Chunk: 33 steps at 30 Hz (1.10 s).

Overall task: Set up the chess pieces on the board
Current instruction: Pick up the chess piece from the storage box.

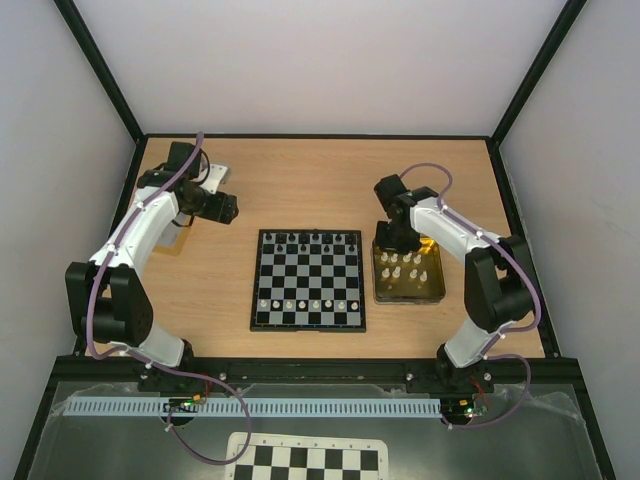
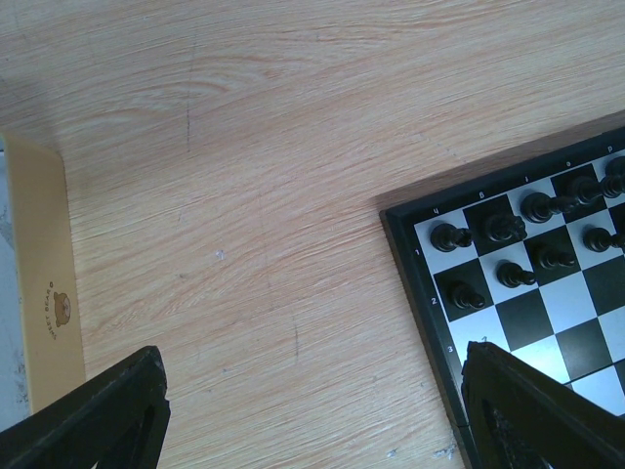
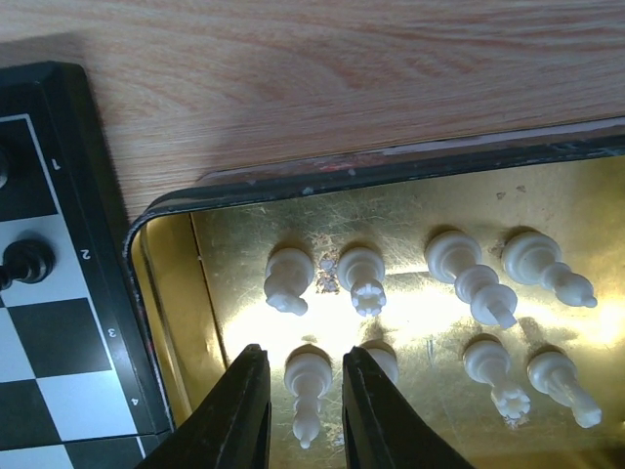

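Note:
The framed board [image 1: 307, 276] lies mid-table, with black chessmen along its far rows and a row of white pawns [image 1: 305, 303] near its front edge. Several white pieces [image 1: 405, 265] stand in the gold tin tray [image 1: 408, 299] to the right of the board. My right gripper [image 3: 304, 357] is above the tray [image 3: 391, 166]. Its jaws stand part open above the white pieces, with none between them. My left gripper [image 2: 312, 391] is open and empty above bare wood, off the board's far left corner [image 2: 430, 210].
Several more white pieces stand right of my right gripper [image 3: 488, 283]. The board's edge [image 3: 103, 195] lies just left of the tray. A tan strip with a bear mark [image 2: 44, 274] lies at the left. An unframed checker sheet [image 1: 310, 462] lies below the arm bases.

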Available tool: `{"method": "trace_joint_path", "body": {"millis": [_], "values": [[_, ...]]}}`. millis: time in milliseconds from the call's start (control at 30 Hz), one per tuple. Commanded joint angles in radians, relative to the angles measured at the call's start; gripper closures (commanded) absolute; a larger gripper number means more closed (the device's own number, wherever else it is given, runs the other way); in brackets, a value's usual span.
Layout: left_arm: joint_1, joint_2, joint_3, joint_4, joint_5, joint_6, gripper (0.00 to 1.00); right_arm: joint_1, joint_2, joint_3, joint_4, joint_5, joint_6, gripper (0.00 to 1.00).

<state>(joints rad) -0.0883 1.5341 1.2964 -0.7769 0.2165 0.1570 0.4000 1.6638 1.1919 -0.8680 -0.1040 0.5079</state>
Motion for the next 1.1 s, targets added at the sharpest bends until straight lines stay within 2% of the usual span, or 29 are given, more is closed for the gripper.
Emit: {"method": "trace_joint_path", "body": {"millis": [0, 1067], "values": [[0.006, -0.006, 0.004, -0.014, -0.005, 0.006, 0.18, 0.007, 0.034, -0.007, 0.007, -0.013, -0.023, 0.8], [0.007, -0.01, -0.003, -0.012, -0.014, 0.01, 0.18, 0.016, 0.151, 0.057, 0.024, -0.005, -0.035, 0.82]]}}
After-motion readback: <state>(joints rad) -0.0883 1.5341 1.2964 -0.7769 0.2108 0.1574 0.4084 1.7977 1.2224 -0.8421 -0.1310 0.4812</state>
